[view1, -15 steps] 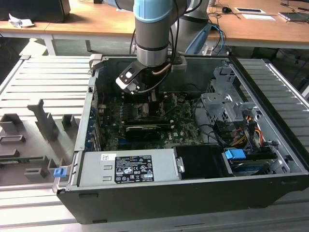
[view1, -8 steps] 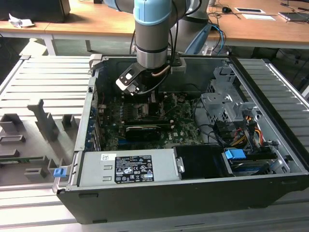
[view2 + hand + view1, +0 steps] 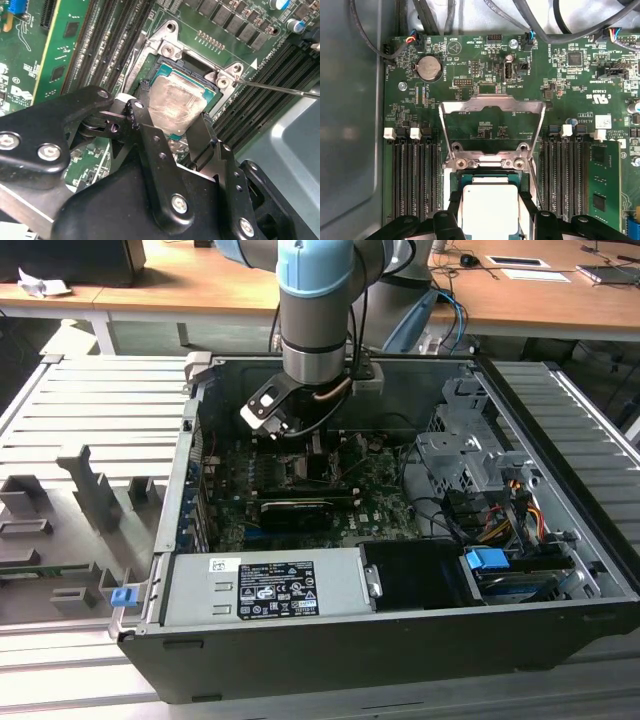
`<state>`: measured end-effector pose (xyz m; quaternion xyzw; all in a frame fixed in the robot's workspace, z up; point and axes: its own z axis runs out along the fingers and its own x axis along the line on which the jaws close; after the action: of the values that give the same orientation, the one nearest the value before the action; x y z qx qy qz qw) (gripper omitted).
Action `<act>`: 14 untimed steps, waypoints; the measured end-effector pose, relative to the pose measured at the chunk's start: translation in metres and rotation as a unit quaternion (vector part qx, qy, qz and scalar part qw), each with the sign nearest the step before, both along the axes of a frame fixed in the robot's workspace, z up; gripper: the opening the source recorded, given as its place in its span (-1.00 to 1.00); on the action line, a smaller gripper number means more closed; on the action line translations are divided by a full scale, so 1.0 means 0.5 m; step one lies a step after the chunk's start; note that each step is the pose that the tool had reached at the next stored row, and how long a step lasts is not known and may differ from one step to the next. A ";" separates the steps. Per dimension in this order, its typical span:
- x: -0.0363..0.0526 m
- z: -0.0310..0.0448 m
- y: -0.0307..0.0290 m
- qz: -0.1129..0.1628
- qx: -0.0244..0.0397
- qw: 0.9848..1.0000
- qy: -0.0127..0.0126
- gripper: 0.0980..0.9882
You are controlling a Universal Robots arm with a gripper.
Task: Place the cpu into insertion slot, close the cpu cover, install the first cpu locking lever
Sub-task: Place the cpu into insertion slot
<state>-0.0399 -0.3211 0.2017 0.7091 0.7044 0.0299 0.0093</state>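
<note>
My black gripper (image 3: 491, 215) clamped on flat silver-topped square cpu (image 3: 490, 202), green-board socket (image 3: 175, 62) directly beneath; grey metal-frame cpu cover (image 3: 492, 103) hinged up, just beyond fingertips.

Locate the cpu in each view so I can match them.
Exterior view: hidden under the arm, mid-motherboard.
Second wrist view: cpu in the tool, over the socket.
First wrist view: cpu beside the open cover.
Shared landmark: the screwed bracket at the socket's edge, in both wrist views.

cpu (image 3: 490, 210) cropped at edge, partly behind claw (image 3: 491, 201)
</note>
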 end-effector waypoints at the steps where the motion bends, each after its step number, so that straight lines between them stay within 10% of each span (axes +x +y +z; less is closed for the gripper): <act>1: 0.000 -0.001 0.000 0.000 0.000 1.000 0.000 -0.02; 14: 0.000 0.001 0.000 0.000 -0.001 1.000 0.000 0.15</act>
<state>-0.0399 -0.3211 0.2022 0.7092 0.7044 0.0294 0.0098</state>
